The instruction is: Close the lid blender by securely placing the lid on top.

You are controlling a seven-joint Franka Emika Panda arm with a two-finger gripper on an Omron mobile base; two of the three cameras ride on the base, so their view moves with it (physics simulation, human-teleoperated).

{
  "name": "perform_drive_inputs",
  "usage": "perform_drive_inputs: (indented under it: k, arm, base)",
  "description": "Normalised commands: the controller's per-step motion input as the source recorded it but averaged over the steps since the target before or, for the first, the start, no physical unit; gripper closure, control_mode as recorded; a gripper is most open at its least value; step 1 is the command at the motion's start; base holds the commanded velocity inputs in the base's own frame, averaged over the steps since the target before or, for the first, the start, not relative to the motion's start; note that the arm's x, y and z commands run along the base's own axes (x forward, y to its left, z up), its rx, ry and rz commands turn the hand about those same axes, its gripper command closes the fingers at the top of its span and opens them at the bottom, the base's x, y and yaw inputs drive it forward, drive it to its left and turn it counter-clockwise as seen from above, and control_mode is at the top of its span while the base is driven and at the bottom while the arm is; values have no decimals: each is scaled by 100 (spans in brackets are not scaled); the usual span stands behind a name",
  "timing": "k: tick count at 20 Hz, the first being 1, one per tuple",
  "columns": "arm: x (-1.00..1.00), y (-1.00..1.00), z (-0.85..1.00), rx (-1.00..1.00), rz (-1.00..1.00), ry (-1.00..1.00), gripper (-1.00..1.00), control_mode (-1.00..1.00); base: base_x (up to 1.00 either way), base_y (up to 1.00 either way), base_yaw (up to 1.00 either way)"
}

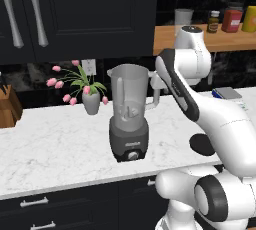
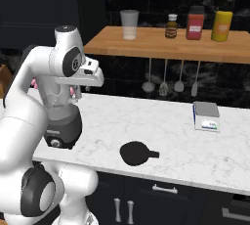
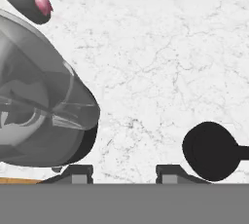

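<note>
step in hand, as i judge it: approach to pick up the flat black rounded lid (image 3: 210, 151), which lies on the white marble counter (image 3: 155, 72) beyond and right of the gripper (image 3: 124, 172). fingers stand apart, holding nothing. the tall translucent grey blender jar (image 3: 41, 116), mouth uncovered, sits left of the fingers; next move calls for shifting right and descending over the lid.

A kitchen: marble counter (image 1: 60, 144), dark cabinets (image 1: 75, 14), hanging utensils (image 2: 171, 79), spice jars (image 2: 195, 23).

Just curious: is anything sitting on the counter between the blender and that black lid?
No. In the hand view, bare marble separates the blender from the lid.
</note>
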Motion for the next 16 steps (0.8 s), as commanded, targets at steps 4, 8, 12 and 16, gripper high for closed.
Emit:
perform_drive_inputs:
  k: [4, 8, 12, 16]
  arm:
    - [-13, 0, -4, 0, -9, -2, -100, -100]
    - [-30, -18, -19, 0, -24, -6, -100, -100]
    - [-27, -26, -16, 0, -29, -2, -100, -100]
    - [-27, -31, -13, 0, -24, -2, -100, -100]
  base:
    - [0, 0, 0]
    - [0, 0, 0]
    - [0, 0, 0]
    - [0, 0, 0]
